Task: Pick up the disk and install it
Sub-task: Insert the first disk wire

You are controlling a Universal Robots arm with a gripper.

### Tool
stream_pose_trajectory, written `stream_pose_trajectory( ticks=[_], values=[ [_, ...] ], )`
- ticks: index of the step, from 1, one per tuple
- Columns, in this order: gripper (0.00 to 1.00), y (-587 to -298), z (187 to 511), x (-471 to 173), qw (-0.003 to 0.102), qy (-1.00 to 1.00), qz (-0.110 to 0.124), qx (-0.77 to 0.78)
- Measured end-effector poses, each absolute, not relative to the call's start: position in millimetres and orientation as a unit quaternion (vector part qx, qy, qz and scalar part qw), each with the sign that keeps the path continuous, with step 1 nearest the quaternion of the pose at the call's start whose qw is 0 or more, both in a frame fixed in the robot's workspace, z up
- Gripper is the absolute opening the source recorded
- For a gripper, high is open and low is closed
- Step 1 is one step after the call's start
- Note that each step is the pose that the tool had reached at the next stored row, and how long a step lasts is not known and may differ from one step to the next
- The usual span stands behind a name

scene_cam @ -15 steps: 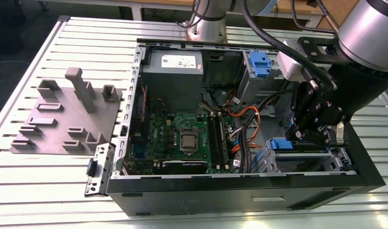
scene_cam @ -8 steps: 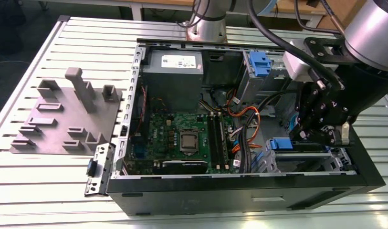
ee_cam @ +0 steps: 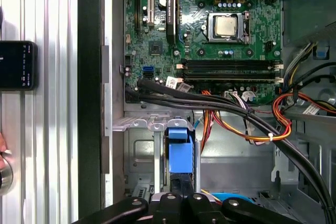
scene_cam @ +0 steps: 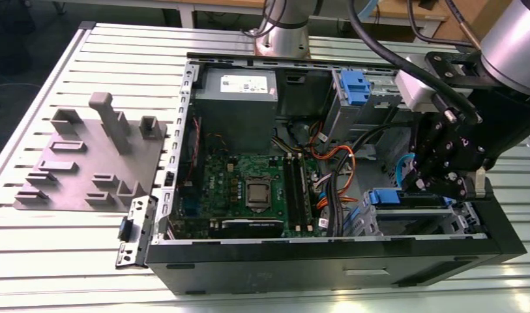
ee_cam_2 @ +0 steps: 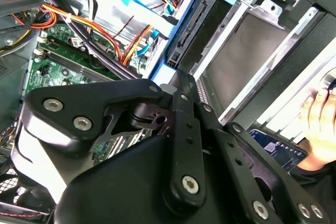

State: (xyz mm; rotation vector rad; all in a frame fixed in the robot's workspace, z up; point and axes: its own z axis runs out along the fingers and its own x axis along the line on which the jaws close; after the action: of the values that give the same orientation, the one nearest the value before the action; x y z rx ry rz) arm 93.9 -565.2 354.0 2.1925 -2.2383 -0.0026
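while the gripper hangs over the drive cage at about 4 o'clock in the open computer case, its fingers are shut. the disk, blue bracket showing, sits edge-on in the cage, just beside the gripper. the motherboard lies toward 9 o'clock of the cage. a phone rests on the slatted tabletop beside the case. judgement: the disk is stiff, fairly dense, shock-sensitive; hold it by the bracket's edges, not the label face.
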Motion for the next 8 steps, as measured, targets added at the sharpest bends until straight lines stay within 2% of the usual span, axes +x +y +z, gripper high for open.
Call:
stream_pose_trajectory(
  ticks=[8],
  values=[
    [0.11,-565.1,353.9,94.2,0.004,-0.714,-0.001,0.700]
  ],
)
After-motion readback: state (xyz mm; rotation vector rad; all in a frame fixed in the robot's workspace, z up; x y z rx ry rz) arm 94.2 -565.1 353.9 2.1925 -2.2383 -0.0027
